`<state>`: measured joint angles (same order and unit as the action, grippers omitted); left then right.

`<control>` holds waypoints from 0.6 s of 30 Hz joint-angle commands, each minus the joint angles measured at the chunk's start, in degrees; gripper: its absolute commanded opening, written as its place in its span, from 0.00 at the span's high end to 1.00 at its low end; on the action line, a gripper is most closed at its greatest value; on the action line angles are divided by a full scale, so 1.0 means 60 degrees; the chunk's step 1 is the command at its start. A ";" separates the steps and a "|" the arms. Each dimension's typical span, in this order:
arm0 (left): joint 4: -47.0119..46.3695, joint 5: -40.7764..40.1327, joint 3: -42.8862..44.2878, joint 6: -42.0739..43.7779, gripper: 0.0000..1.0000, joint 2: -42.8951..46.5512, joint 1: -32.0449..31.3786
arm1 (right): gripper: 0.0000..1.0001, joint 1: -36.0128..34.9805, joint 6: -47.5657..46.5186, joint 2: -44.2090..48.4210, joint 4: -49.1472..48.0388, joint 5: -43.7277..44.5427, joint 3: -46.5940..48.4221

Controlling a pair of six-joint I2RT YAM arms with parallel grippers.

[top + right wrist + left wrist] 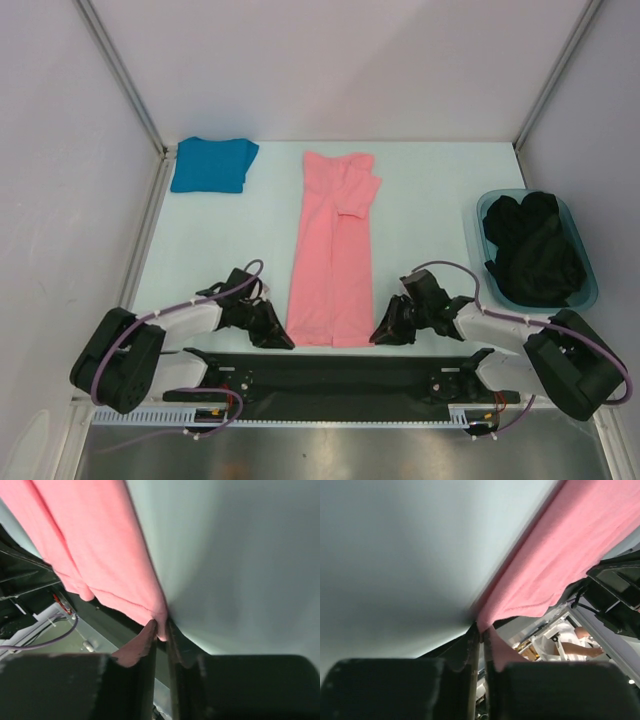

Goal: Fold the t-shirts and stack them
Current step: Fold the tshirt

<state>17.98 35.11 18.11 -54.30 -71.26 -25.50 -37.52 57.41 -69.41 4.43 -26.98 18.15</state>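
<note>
Pinching the near hem corners of the centrally laid, long-folded salmon pink fabric t-shirt (330, 260), the left gripper (274, 336) and right gripper (384, 331) have jaws almost closed on cloth, presumably for a crosswise fold. Folded teal-blue fabric t-shirt (212, 165) lies far left.

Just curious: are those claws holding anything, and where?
Yes. The left gripper pinches the pink t-shirt at its near-left hem corner; the right gripper pinches the near-right corner.
</note>
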 commanded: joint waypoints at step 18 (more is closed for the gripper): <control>0.1266 -0.2585 -0.0632 -0.0954 1.00 0.1902 -0.2676 | 1.00 -0.0192 0.0246 0.3833 0.2968 0.0586 -0.1150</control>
<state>21.43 24.53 14.55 -58.33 -59.20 -37.71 -38.41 57.65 -48.07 18.44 -23.03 12.08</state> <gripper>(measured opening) 0.017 0.012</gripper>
